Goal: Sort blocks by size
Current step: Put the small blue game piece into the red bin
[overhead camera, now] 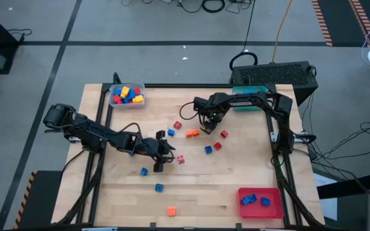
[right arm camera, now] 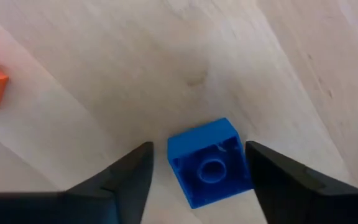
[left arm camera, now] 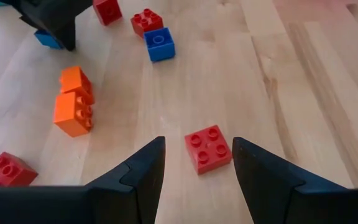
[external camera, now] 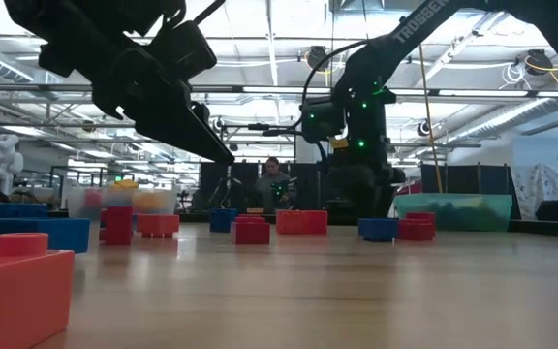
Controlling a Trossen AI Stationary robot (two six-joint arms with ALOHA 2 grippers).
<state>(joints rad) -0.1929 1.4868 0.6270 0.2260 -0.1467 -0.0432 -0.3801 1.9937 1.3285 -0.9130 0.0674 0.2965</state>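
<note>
Loose blocks lie scattered on the wooden table [overhead camera: 236, 179]. A red four-stud block [left arm camera: 208, 148] lies flat beyond the fingers of my left gripper [left arm camera: 197, 142], which is open and raised above the table's middle [overhead camera: 167, 154]. My right gripper [right arm camera: 198, 145] is farther back [overhead camera: 207, 127], pointing down and open. Its fingers stand on either side of a blue block [right arm camera: 210, 165], which lies with its hollow underside up. An orange block [overhead camera: 191, 133] lies just left of it. My right gripper comes at the blue block from above. One finger [right arm camera: 272, 180] stands close against the block's side [right arm camera: 246, 163], and I cannot tell whether it touches. The other finger stands clear of it. The block lies on the table.
At the far left is a clear tray [overhead camera: 127, 86] with mixed blocks, at the far right a teal tray [overhead camera: 249, 97], and at the near right a red tray [overhead camera: 260, 191] holding blue blocks. More red and blue blocks [overhead camera: 208, 149] lie between the arms, and others [overhead camera: 158, 187] lie nearer the front edge.
</note>
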